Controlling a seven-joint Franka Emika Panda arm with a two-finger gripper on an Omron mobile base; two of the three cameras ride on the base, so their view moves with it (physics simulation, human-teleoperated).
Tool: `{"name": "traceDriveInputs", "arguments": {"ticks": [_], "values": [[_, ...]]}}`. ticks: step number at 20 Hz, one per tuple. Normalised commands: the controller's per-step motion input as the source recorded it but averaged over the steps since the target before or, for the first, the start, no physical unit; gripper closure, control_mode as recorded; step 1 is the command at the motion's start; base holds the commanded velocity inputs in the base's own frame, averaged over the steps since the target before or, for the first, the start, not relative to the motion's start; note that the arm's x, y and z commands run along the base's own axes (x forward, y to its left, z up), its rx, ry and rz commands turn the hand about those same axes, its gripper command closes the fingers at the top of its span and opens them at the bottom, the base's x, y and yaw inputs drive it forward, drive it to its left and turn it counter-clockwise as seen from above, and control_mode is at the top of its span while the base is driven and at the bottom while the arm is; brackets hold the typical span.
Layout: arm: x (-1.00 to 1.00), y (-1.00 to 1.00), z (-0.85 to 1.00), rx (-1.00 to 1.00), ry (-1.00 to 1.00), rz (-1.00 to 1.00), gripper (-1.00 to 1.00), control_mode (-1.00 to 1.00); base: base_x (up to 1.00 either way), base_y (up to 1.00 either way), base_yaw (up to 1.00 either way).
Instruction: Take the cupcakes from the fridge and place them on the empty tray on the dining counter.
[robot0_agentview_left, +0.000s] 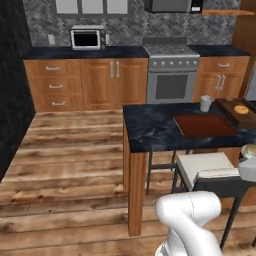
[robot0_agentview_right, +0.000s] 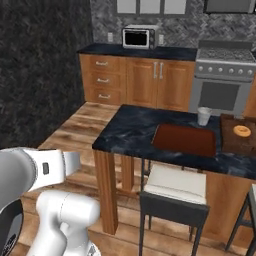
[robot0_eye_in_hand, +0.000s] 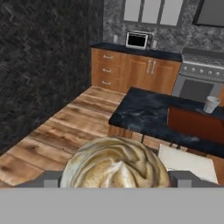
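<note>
Evidently the carrying step is in hand: in the hand view a cupcake (robot0_eye_in_hand: 116, 164) with a swirled tan-cream top sits right between the tips of the tool (robot0_eye_in_hand: 114, 180), whose jaws stand wide on either side of it, so it reads as pinched across its width. The dining counter (robot0_agentview_left: 150, 130) lies ahead, and the tray (robot0_agentview_left: 204, 125) rests flat on it near its front edge, towards the right, with nothing on it. Only this one cupcake can be seen; where the second is cannot be told.

The next move, as a judgement, calls for bringing the tool over the counter's front edge, above the tray's bare middle, lowering until the wrapper meets the tray floor, then spreading the jaws.

A grey cup (robot0_agentview_left: 205, 103) stands just beyond the tray's far edge, and a dark wooden board (robot0_agentview_right: 239, 136) carrying a small round bun (robot0_agentview_right: 242, 130) lies just to the right of the tray; both should be cleared on the way down. A white-seated stool (robot0_agentview_right: 175, 187) is tucked under the front edge below the tray and could catch the arm on a low approach. A range (robot0_agentview_left: 172, 75) and a microwave (robot0_agentview_left: 85, 39) sit well apart on the wall side.
</note>
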Motion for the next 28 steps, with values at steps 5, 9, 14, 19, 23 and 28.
{"name": "traceDriveInputs", "arguments": {"ticks": [5, 9, 14, 19, 23, 28], "values": [[0.0, 0.0, 0.0, 0.0, 0.0, 0.0, 1.0, 1.0, 0.4, -0.07, -0.27], [0.0, 0.0, 0.0, 0.0, 0.0, 0.0, 1.0, 1.0, 0.54, -0.2, -0.19], [0.0, 0.0, 0.0, 0.0, 0.0, 0.0, 1.0, 1.0, 0.85, -0.01, -0.22], [0.0, 0.0, 0.0, 0.0, 0.0, 0.0, 1.0, 1.0, 1.0, 0.0, -0.26], [0.0, 0.0, 0.0, 0.0, 0.0, 0.0, 1.0, 1.0, 1.0, 0.0, -0.27], [0.0, 0.0, 0.0, 0.0, 0.0, 0.0, 1.0, 1.0, 1.0, 0.0, -0.34]]}}
